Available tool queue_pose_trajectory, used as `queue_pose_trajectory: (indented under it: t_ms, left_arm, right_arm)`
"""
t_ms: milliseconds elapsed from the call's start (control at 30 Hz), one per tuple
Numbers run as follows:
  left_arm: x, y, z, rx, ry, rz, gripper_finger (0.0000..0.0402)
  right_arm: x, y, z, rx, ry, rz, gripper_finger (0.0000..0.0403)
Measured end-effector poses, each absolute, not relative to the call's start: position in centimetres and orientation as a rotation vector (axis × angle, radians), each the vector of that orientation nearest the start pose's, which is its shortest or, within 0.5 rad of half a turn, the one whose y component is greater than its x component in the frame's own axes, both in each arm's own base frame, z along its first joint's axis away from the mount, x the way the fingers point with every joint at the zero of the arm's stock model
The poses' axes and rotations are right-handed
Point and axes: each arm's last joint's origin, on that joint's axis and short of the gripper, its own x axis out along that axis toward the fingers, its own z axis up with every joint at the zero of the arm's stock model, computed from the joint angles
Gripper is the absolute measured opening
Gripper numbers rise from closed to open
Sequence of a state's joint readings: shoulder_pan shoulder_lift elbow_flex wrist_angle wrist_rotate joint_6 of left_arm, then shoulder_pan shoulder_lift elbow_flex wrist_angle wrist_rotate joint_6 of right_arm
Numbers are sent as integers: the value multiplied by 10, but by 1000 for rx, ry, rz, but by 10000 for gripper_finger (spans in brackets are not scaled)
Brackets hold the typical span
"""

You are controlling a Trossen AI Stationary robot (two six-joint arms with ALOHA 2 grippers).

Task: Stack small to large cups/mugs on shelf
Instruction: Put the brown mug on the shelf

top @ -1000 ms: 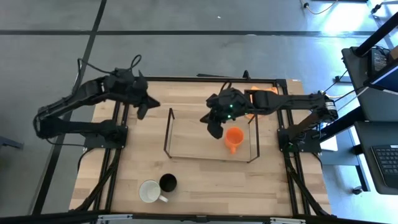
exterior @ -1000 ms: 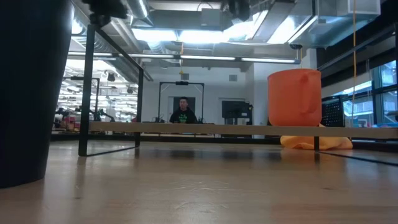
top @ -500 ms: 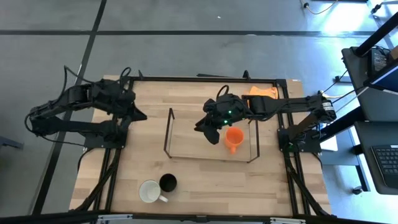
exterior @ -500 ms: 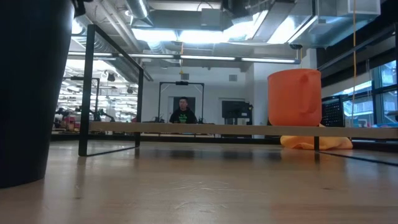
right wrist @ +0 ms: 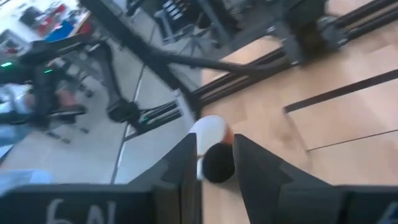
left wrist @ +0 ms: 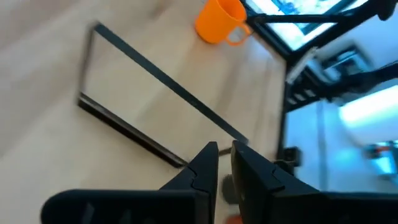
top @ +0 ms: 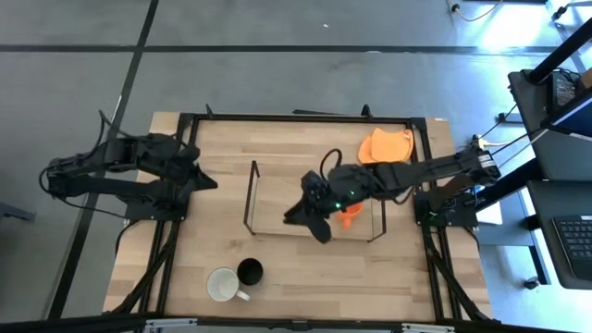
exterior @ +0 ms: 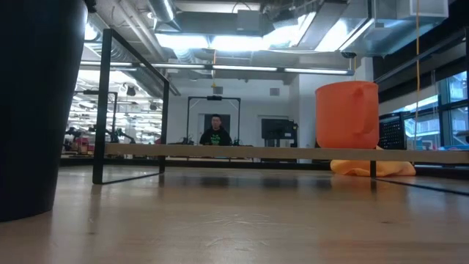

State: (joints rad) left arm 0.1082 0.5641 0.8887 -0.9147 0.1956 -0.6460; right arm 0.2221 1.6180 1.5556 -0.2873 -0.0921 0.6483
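Orange mug parked, two left

Orange mug (top: pixel 348 215) now sits on the shelf (top: pixel 252 196) at 3 o'clock. Right end effector (top: pixel 313 225) let go, fingers apart, swinging toward the black mug (top: pixel 250 271) and white mug (top: pixel 222 285). Left end effector (top: pixel 205 181) pulled back, nearly together.

A bright orange mug (top: pixel 349 216) sits on the black wire shelf (top: pixel 252 194), an orange cloth (top: pixel 386 145) at its one o'clock, white mug (top: pixel 222 285) and black mug (top: pixel 250 271) on pale wood table (top: pixel 222 240).
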Motion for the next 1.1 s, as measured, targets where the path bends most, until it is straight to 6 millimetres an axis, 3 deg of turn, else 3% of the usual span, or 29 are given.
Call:
queue_pose_trajectory:
  t_ms: [200, 300, 400, 500, 733, 933, 1100]
  left_arm:
    - [85, -7, 310, -870, 647, 34, 39]
    - [79, -11, 302, -938, 755, 75, 39]
    - [73, -14, 294, -934, 876, 145, 39]
    - [82, -17, 294, -901, 846, 185, 39]
    - [115, -35, 347, -784, 627, -5, 14]
    - [123, -52, 406, -669, 439, -276, 4]
    - [121, -66, 421, -670, 360, -446, 13]
  right_arm:
    - [354, 105, 381, 603, 450, 238, 106]
    - [352, 108, 380, 597, 464, 234, 106]
    - [351, 108, 378, 592, 485, 222, 106]
    - [351, 107, 378, 588, 481, 204, 106]
    - [355, 104, 387, 600, 370, 199, 106]
    - [363, 90, 418, 612, 56, 311, 106]
    - [359, 84, 448, 572, -139, 443, 106]
